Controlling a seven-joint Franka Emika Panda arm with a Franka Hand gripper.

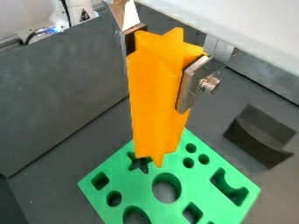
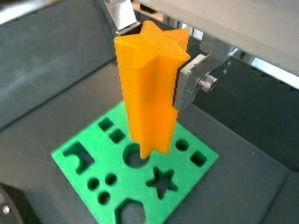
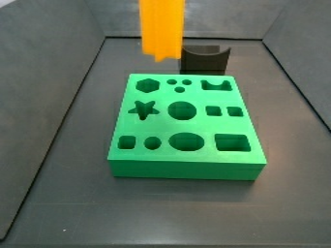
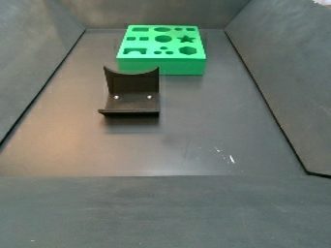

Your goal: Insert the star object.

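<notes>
The star object (image 1: 158,96) is a tall orange prism with ridged sides. My gripper (image 1: 160,70) is shut on its upper part, and silver fingers (image 1: 193,83) press its sides. Both wrist views show this; the other shows the gripper (image 2: 152,66) and the prism's star-shaped end (image 2: 149,48). The prism hangs upright above the green board (image 1: 117,160), its lower end apart from the board in a side view (image 3: 162,29). The star-shaped hole (image 3: 145,109) lies open near one edge of the board and also shows in a wrist view (image 2: 163,181). The gripper is out of both side views.
A dark curved block (image 3: 204,56) stands on the floor just behind the green board (image 3: 181,170). It also shows in a side view (image 4: 130,92) and a wrist view (image 1: 260,131). Dark grey walls (image 3: 65,107) enclose the floor. The board has several other shaped holes.
</notes>
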